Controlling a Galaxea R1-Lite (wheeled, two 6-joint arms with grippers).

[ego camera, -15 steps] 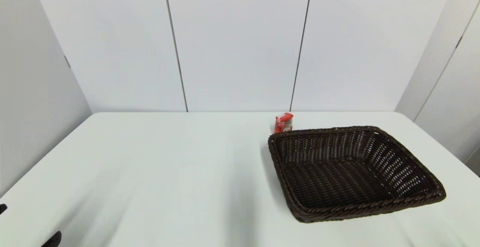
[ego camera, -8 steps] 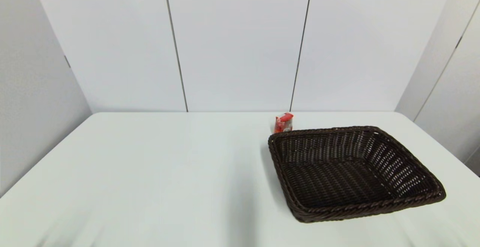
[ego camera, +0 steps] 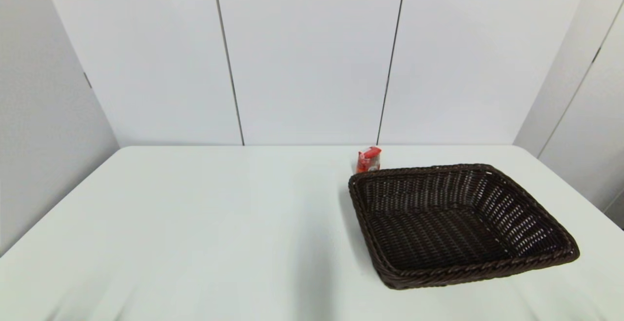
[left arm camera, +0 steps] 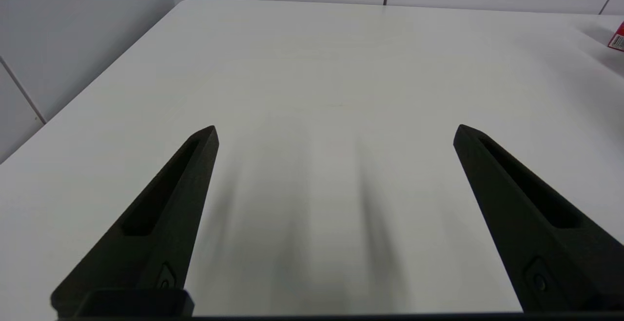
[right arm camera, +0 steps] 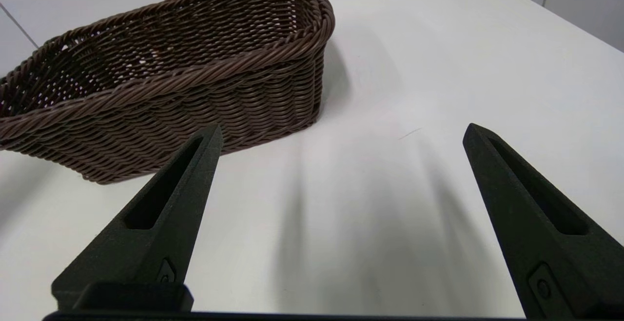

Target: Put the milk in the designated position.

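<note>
White wall panels with dark seams are standing behind a white table (ego camera: 204, 223) in the head view. On the table's right half a dark wicker basket (ego camera: 531, 257) is sitting at an angle, one side facing the far edge. The milk (ego camera: 368, 159) is standing upright on the table just behind the basket's far left corner, near the far edge and outside the basket; whether it is touching the rim cannot be told. Neither arm is showing in this view. From the left wrist view, the left gripper (left arm camera: 335, 133) is hovering over bare table toward the near left part, its two black fingers (left arm camera: 165, 213) spreading wide apart and holding nothing, their soft shadows lying on the surface between them. A sliver of the milk (left arm camera: 618, 37) is peeking in at the frame's edge, well apart from this gripper. From the right wrist view, the right gripper (right arm camera: 341, 133) is hanging low over the table close to the basket (right arm camera: 161, 91), beside its outer wall, its fingers (right arm camera: 526, 213) also spreading wide and gripping nothing. The basket's interior, as far as it is showing, is looking bare.
</note>
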